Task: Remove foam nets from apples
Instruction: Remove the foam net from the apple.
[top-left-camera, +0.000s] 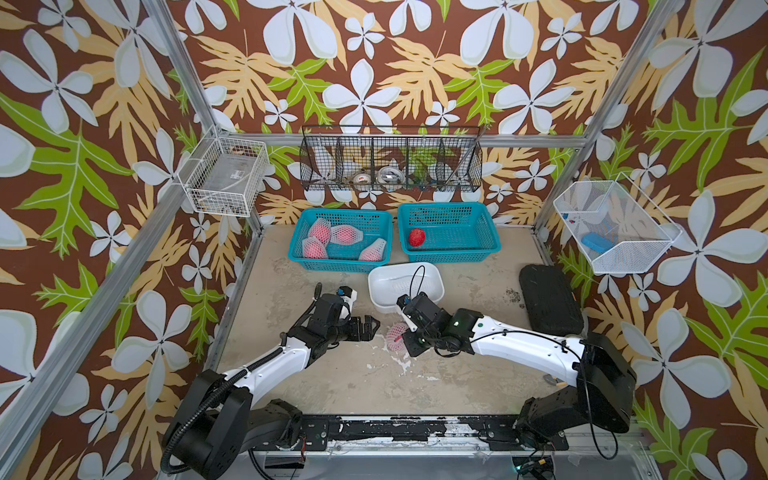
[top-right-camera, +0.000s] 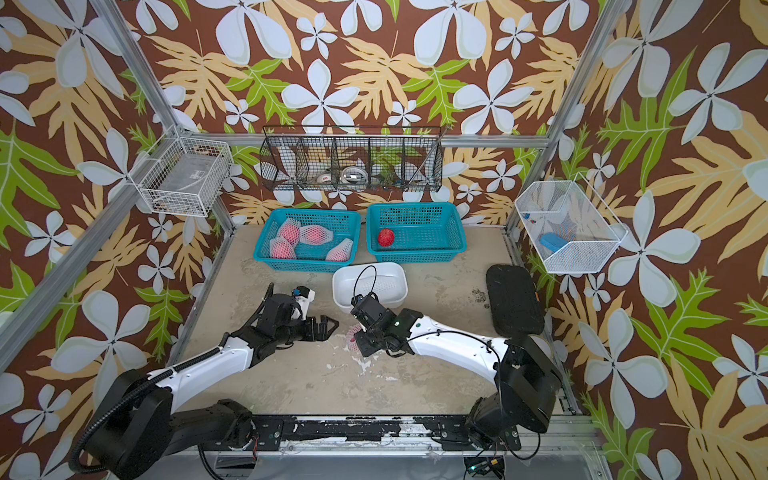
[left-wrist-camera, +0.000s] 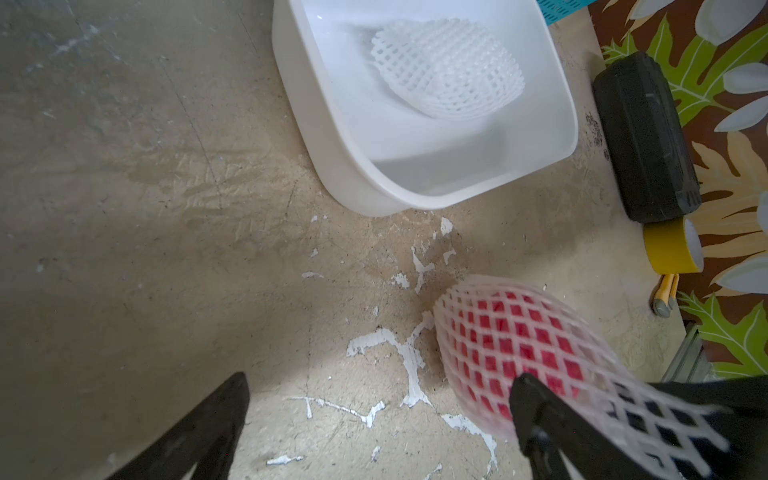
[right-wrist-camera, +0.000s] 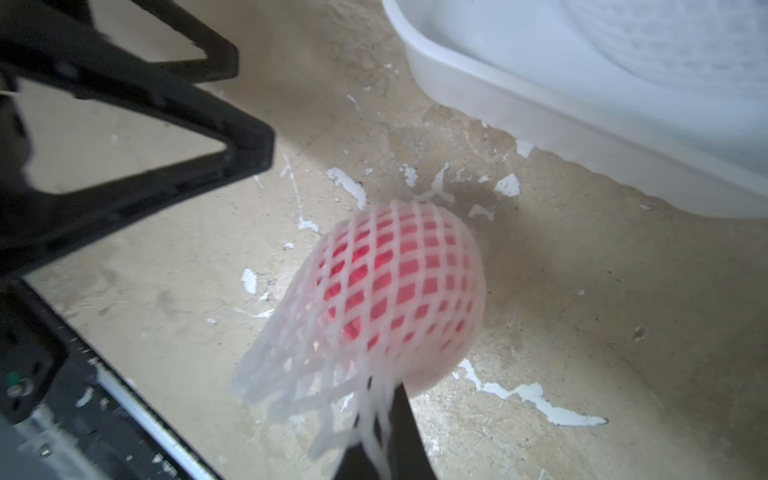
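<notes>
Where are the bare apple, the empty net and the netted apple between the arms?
bare apple (top-left-camera: 416, 237): a top view, centre of red skin.
empty foam net (left-wrist-camera: 446, 70): left wrist view, mesh centre.
netted apple (right-wrist-camera: 399, 286): right wrist view, mesh-covered middle.

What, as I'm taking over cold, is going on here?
The right hand is shut on the loose end of a foam net around an apple, by the white tub. The left hand hangs open beside it. Four netted apples lie in one teal basket; one bare apple sits in the second basket, one empty net in that tub.
</notes>
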